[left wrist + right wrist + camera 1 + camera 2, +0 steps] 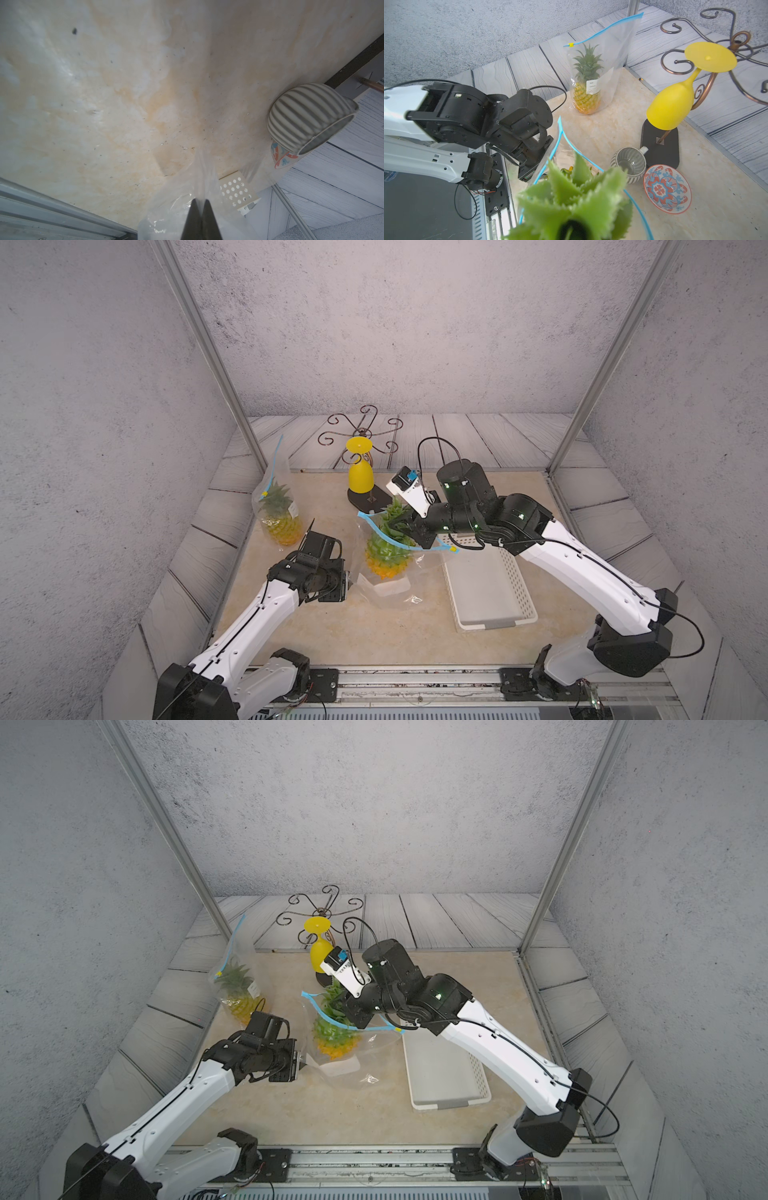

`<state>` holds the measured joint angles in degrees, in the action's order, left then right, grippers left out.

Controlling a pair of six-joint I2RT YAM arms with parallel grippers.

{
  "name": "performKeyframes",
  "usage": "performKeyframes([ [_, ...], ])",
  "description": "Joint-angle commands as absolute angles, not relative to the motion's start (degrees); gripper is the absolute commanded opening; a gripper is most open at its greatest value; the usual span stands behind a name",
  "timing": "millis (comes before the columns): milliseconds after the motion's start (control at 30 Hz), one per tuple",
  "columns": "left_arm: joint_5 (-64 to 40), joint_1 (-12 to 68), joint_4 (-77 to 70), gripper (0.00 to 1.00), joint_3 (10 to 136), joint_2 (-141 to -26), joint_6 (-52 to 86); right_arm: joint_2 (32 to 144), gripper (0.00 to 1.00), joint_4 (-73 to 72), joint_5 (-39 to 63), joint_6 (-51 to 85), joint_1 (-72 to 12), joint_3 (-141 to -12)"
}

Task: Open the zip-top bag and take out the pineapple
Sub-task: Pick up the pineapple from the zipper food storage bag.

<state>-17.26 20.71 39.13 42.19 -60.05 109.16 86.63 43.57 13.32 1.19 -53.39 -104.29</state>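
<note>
**A:** Where is our pineapple (384, 562)?

**B:** Mid-table and upright, with its body inside the zip-top bag (390, 593). The blue zip hangs open in a loop round the crown, and the leaves poke out through the mouth.

**A:** How are we holding it?

**B:** Our right gripper (409, 527) comes in from the right, jaws narrowed onto the crown leaves. The right wrist view shows leaves packed round the fingers. The crown is the only part clear of the plastic, which we take to be the reason.

**A:** And the left?

**B:** Our left gripper (200, 202) is pinched tight on the film at the bag's near-left corner, down low. We judge it an anchor, since otherwise the bag would ride up with the fruit.

**A:** Where does it go next?

**B:** Probably up and out of the bag. The risk is the zip snagging on the fruit's widest part.

**A:** Anything else close?

**B:** A second bagged pineapple (277, 510), zipped shut, stands far left and well apart. A yellow wine glass (360, 477) hangs upturned on its stand just beyond.
</note>
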Motion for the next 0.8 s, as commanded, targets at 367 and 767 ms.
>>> performKeyframes([
  [367,-11.6,19.4,46.3,0.0,43.6,-59.9,99.7,83.8,0.0,39.9,9.9,0.5,-49.6,-111.3],
  [767,-4.6,19.5,48.9,0.0,49.2,-66.3,84.8,88.7,0.0,39.4,6.8,7.3,-48.8,-118.7],
])
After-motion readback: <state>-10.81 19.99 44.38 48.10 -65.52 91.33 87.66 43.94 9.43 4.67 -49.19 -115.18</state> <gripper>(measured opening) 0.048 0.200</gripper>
